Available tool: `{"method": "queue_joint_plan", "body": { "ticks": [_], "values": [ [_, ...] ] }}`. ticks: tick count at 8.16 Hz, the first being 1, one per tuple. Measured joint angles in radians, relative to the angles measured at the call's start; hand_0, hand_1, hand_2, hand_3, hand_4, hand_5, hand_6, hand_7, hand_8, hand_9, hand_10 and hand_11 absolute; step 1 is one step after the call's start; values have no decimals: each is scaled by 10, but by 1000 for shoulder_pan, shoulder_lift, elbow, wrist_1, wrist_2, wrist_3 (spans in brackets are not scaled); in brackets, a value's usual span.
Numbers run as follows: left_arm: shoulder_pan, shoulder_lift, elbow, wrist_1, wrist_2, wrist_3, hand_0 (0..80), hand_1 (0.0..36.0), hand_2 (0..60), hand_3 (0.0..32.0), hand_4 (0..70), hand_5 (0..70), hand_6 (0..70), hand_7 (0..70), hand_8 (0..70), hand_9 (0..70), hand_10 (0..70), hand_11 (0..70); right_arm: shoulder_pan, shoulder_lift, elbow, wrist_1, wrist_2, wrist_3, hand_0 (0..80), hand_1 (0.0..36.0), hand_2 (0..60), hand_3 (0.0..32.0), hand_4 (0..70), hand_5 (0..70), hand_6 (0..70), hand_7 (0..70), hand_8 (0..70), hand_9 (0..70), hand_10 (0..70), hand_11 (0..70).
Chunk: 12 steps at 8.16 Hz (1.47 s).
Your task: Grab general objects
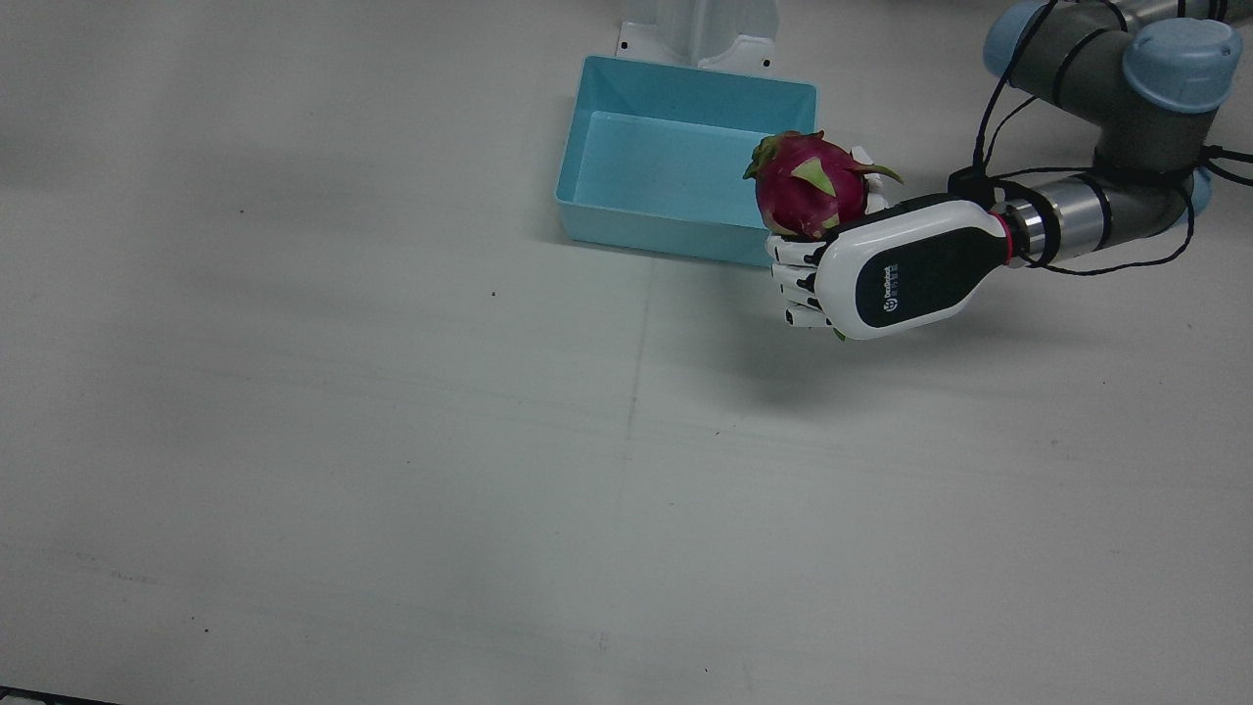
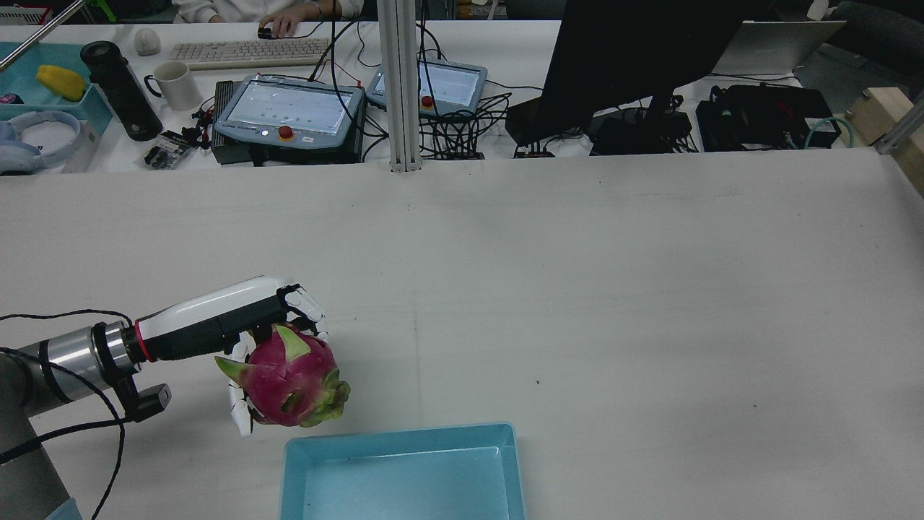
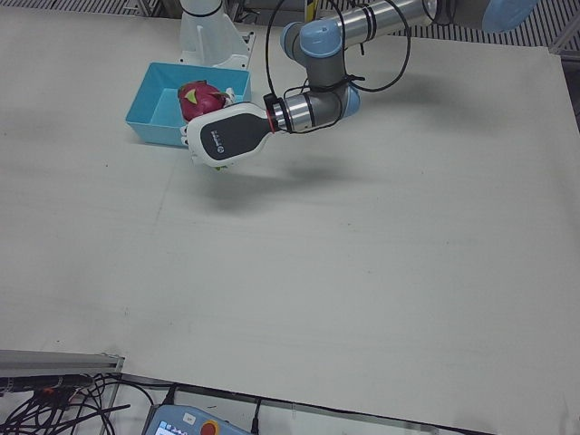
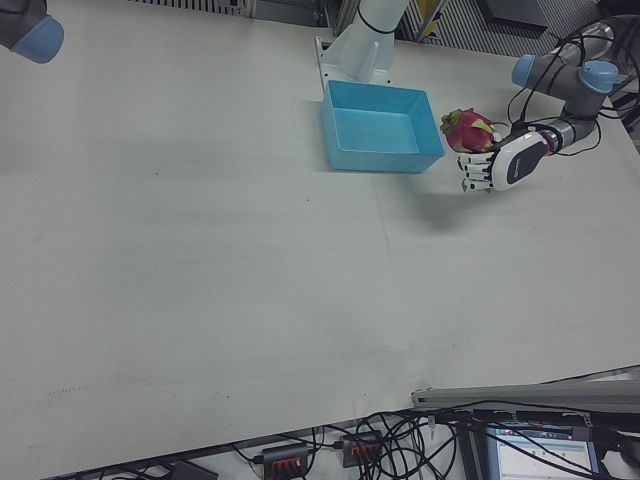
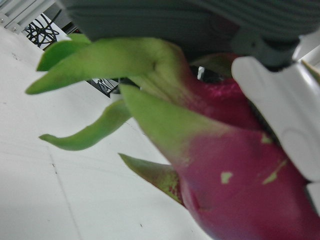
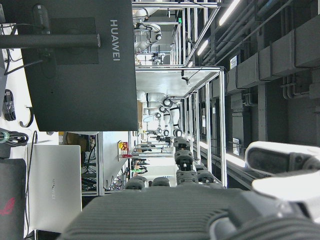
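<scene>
My left hand (image 1: 886,269) (image 2: 216,321) (image 3: 222,136) (image 4: 500,160) is shut on a magenta dragon fruit (image 1: 811,186) (image 2: 289,375) (image 3: 196,98) (image 4: 468,130) with green scales, held above the table beside the light blue bin (image 1: 587,147) (image 2: 404,473) (image 3: 145,113) (image 4: 345,150). The fruit hangs at the bin's corner nearest the left arm, partly over its rim. The left hand view is filled by the fruit (image 5: 235,170) and a white finger (image 5: 285,110). My right hand shows only in its own view, as fingers (image 6: 185,170) standing apart against the room, holding nothing.
The bin stands on the white table just before the arm pedestal (image 1: 700,29). Beyond the table's far edge in the rear view lie two teach pendants (image 2: 289,108), a monitor (image 2: 635,50), a keyboard and cables. A person's hand (image 2: 278,25) rests on a mouse there.
</scene>
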Motion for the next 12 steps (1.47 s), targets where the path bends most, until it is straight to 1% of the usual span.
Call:
{"method": "queue_joint_plan", "body": {
  "ticks": [1,2,3,4,5,6,7,8,9,10,11,12],
  "values": [
    [3,10,-7,-14,0,0,625,269,600,0,663,700,700,700,700,700,700,700,0,0,0,0,0,0,0,0,0,0,0,0,0,0,0,0,0,0],
    [24,40,-16,-49,-4,2,638,274,600,0,675,700,700,700,700,700,700,700,0,0,0,0,0,0,0,0,0,0,0,0,0,0,0,0,0,0],
    [72,69,-23,-81,-28,16,670,283,600,0,686,700,700,700,700,700,700,700,0,0,0,0,0,0,0,0,0,0,0,0,0,0,0,0,0,0],
    [147,88,-29,-102,-66,40,649,278,600,0,675,700,700,700,700,700,700,700,0,0,0,0,0,0,0,0,0,0,0,0,0,0,0,0,0,0],
    [198,95,-37,-111,-91,61,563,288,600,0,565,700,700,700,700,700,700,700,0,0,0,0,0,0,0,0,0,0,0,0,0,0,0,0,0,0],
    [222,99,-40,-115,-104,73,530,253,600,0,387,700,514,567,452,583,397,571,0,0,0,0,0,0,0,0,0,0,0,0,0,0,0,0,0,0],
    [234,105,-39,-130,-116,85,551,179,242,0,301,700,386,417,321,407,310,457,0,0,0,0,0,0,0,0,0,0,0,0,0,0,0,0,0,0],
    [238,114,-33,-155,-123,93,535,128,64,0,263,700,342,413,266,347,287,426,0,0,0,0,0,0,0,0,0,0,0,0,0,0,0,0,0,0],
    [240,132,-27,-195,-126,92,499,85,0,0,222,700,316,471,207,288,257,383,0,0,0,0,0,0,0,0,0,0,0,0,0,0,0,0,0,0],
    [241,147,-23,-227,-128,89,478,70,0,0,155,596,227,407,120,171,224,335,0,0,0,0,0,1,0,0,0,0,0,0,0,0,0,0,0,0],
    [241,156,-22,-247,-129,87,467,56,0,0,101,419,162,301,72,83,205,307,0,0,0,0,0,0,0,0,0,0,0,0,0,0,0,0,0,0],
    [241,160,-20,-256,-129,85,465,67,0,0,106,416,141,259,56,61,188,283,0,0,0,0,0,1,0,0,0,0,0,0,0,0,0,0,0,0]
  ]
}}
